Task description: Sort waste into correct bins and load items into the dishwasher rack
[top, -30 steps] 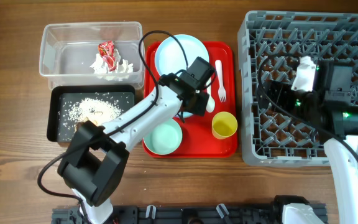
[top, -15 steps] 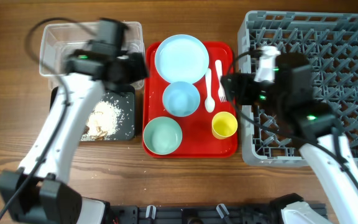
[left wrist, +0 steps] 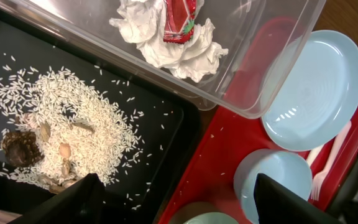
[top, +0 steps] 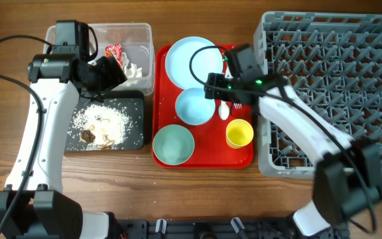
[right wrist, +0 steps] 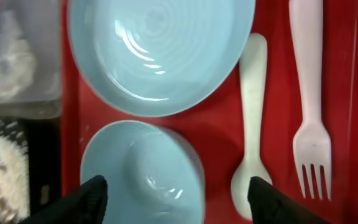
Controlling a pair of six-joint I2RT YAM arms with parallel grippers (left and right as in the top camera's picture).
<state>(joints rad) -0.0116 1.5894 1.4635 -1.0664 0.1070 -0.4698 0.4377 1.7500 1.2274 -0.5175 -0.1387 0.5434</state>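
The red-and-white wrapper (top: 114, 51) and white tissue (left wrist: 166, 46) lie in the clear tub (top: 65, 40). Rice crumbs (top: 105, 119) and brown scraps (top: 87, 135) lie in the black tray (top: 134, 126). My left gripper (top: 110, 72) hovers open and empty over the tub's front edge; its fingers (left wrist: 182, 208) frame the wrist view. The pale blue plate (top: 192, 56), blue bowl (top: 195, 106), green bowl (top: 174, 145), yellow cup (top: 239, 133), spoon (right wrist: 250, 124) and fork (right wrist: 309, 112) sit on the red tray. My right gripper (right wrist: 176, 202) is open above the blue bowl (right wrist: 138, 174).
The red serving tray (top: 204, 159) lies between the bins and the grey dishwasher rack (top: 350, 93), which stands at the right with upright pegs. The right arm reaches leftward from the rack side across the tray's right edge. Wooden tabletop (top: 5, 133) lies left of the bins.
My left arm swung from over the red tray to the bins, uncovering the blue bowl; brown scraps now lie in the black tray. My right arm moved from the rack over the red tray.
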